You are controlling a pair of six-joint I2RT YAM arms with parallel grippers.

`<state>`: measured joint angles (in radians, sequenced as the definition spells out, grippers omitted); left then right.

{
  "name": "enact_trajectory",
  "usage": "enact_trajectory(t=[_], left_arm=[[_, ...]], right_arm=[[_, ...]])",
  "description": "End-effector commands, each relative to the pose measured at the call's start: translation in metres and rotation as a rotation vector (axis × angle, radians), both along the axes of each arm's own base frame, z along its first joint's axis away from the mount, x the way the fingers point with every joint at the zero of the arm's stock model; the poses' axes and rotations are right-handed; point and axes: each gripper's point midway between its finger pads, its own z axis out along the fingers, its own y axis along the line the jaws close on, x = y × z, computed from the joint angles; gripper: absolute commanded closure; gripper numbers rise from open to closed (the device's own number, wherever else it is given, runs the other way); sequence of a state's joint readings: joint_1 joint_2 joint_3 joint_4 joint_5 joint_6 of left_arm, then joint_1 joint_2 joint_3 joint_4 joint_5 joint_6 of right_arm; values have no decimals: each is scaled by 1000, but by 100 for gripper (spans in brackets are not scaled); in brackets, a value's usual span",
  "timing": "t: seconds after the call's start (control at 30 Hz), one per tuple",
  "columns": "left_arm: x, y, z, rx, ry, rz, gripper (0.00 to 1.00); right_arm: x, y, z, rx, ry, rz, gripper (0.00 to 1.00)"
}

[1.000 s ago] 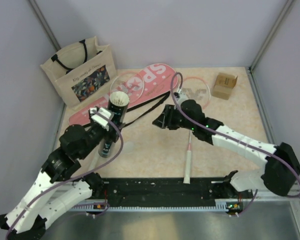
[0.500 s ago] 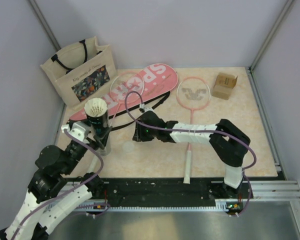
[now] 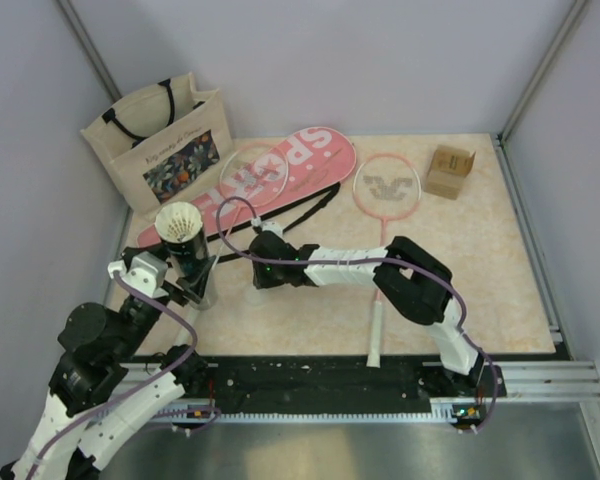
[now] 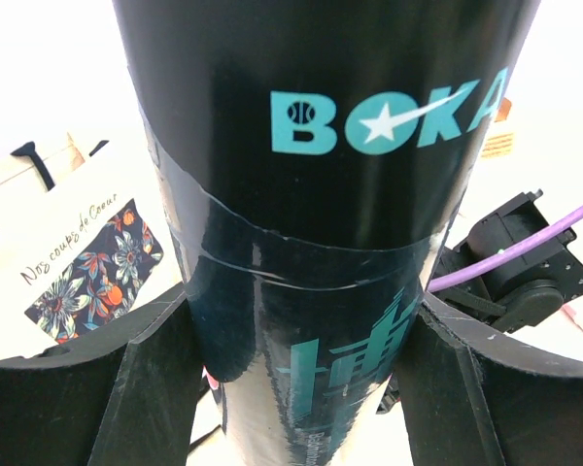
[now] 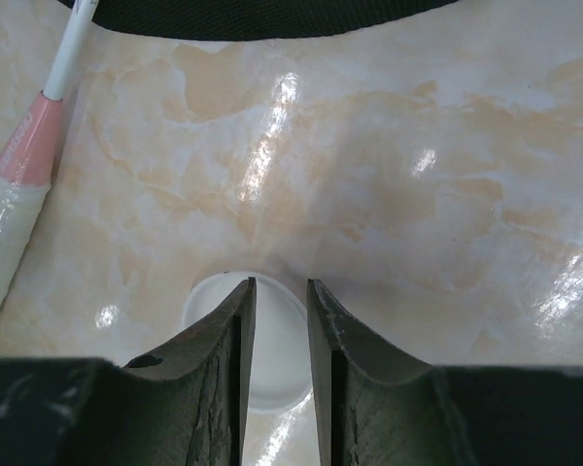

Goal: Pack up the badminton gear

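Observation:
My left gripper [image 3: 188, 282] is shut on the dark tube [image 3: 187, 255], held upright with white shuttlecocks [image 3: 179, 223] showing at its top. The tube [image 4: 321, 194] fills the left wrist view between both fingers [image 4: 97, 388]. My right gripper [image 3: 259, 274] reaches left, low over the table. Its fingers [image 5: 223, 369] stand a narrow gap apart over a flat white round lid [image 5: 277, 374]. One pink racket [image 3: 385, 186] lies mid-table. The second racket [image 3: 252, 170] lies on the pink SPORT cover [image 3: 305, 155] with its black strap [image 3: 295, 213].
A beige floral tote bag [image 3: 160, 140] stands at the back left and shows in the left wrist view [image 4: 68, 262]. A small cardboard box [image 3: 450, 171] sits at the back right. The racket grip [image 5: 15, 223] and the strap [image 5: 272, 15] lie near the right gripper.
My right arm swung left from the racket to the white lid. My left gripper drew back to the left with the tube.

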<state>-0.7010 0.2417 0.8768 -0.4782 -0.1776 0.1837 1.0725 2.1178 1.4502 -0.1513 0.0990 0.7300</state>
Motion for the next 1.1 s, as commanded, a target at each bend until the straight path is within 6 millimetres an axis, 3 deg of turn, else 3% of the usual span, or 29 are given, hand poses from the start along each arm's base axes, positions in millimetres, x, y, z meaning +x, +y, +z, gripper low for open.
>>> enact_trajectory(t=[0.0,0.23,0.5,0.7,0.9,1.07], left_arm=[[-8,10,37,-67,-107,12,69],[-8,10,41,-68,-111,14,70],[-6,7,37,-65,-98,6,70],[0,0,32,-60,-80,0,71],[9,-8,19,-35,-51,-5,71],[12,-31,0,-17,-45,-92,71]], right_arm=[[-2,-25,-30,-181,-31,-1,75],[0,-52,-32,-290,-109,25,82],[0,-98,-23,-389,-175,-14,100],[4,-125,-3,-346,-171,-66,100],[10,-169,13,-371,-175,-138,100],[14,-209,22,-421,-223,-219,100]])
